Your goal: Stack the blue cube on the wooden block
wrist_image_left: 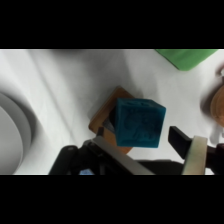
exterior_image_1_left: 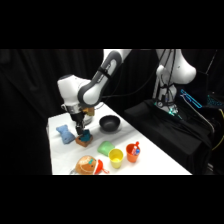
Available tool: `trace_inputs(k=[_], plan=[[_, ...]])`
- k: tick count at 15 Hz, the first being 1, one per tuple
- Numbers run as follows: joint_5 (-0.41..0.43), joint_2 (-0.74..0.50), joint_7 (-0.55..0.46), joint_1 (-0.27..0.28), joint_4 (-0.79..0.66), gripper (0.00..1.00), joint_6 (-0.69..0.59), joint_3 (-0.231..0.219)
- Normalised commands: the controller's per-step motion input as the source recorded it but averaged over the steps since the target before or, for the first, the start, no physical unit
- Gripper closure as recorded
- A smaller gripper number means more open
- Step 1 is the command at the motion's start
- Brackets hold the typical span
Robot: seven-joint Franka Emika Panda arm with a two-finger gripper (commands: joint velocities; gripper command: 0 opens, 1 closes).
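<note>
White table (exterior_image_1_left: pixel 150 150) against black drapes. Nearest along the front: round orange toy (exterior_image_1_left: pixel 89 165), yellow cup (exterior_image_1_left: pixel 116 158), orange cup (exterior_image_1_left: pixel 133 152), green block (exterior_image_1_left: pixel 106 147). Further back, small teal-blue cube (wrist_image_left: pixel 138 122) sitting on flat orange-brown wooden block (wrist_image_left: pixel 102 117), between spread fingers of gripper (wrist_image_left: pixel 150 145), apparently untouched. Behind: pale-blue soft toy (exterior_image_1_left: pixel 65 132), black bowl (exterior_image_1_left: pixel 109 123).

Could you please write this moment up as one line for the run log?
gripper: open, fingers either side of cube | blue cube: on wooden block | stack: placed, gripper not yet clear
</note>
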Motion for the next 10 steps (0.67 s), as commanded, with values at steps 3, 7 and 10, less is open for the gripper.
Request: trace_inputs(k=[3, 7, 10], plan=[[0.060, -0.37, -0.08, 0.026, -0.12, 0.00, -0.33, -0.023], [0.073, -0.35, -0.10, 0.023, -0.08, 0.00, -0.37, -0.017], [0.075, -0.30, -0.11, 0.022, -0.05, 0.00, -0.33, -0.027]])
